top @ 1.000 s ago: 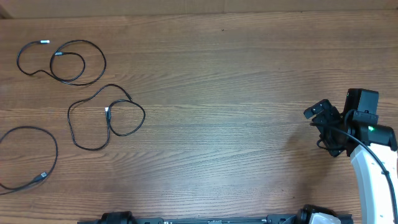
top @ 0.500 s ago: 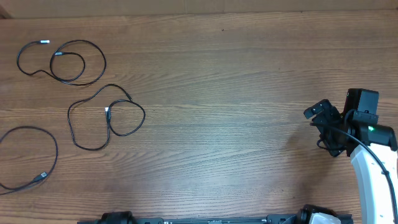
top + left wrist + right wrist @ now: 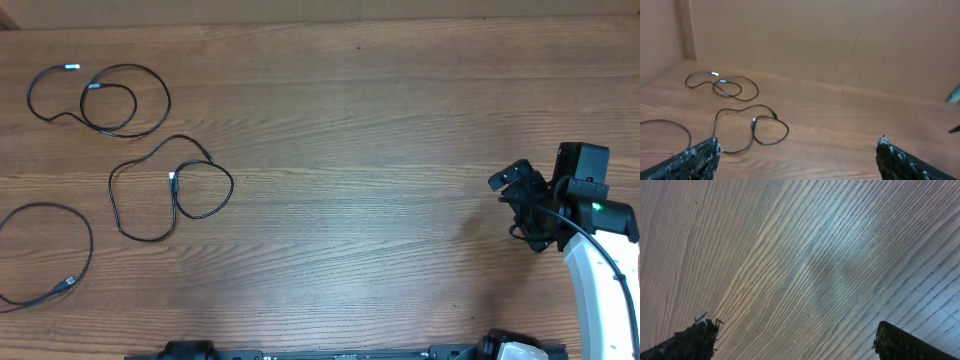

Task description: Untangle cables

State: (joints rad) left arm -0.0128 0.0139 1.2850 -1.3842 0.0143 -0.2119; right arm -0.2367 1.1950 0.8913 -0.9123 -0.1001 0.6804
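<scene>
1. The three cables lie on the left part of the table (image 3: 350, 150). Places below are taken from the middle cable (image 3: 171, 180).
2. The far cable (image 3: 169, 100) lies beyond the middle cable and slightly left. The near cable (image 3: 91, 240) lies on the robot's side of it and further left, running off the overhead frame edge. No cable touches another.
3. Judgement: they look laid out apart on purpose, each in its own patch, so the sorting looks done or close to it. The far and middle cables each cross over themselves, though.
4. Left tool (image 3: 799, 141): jaws wide apart and empty. It hangs on the robot's side of the middle cable, which shows ahead between its fingers, a little left.
5. Right tool (image 3: 794, 326): jaws wide apart and empty, over bare wood well to the right of the middle cable. It reads as parked clear of the work.
6. Axes:
   - The far cable stretches left to right, with both silver tips at its upper left.
   - The middle cable also runs roughly left to right. One end points down and right, and its silver tip sits inside its own loop.
   - The near cable is an arc bulging right, with its plug low and aimed up-right.
</scene>
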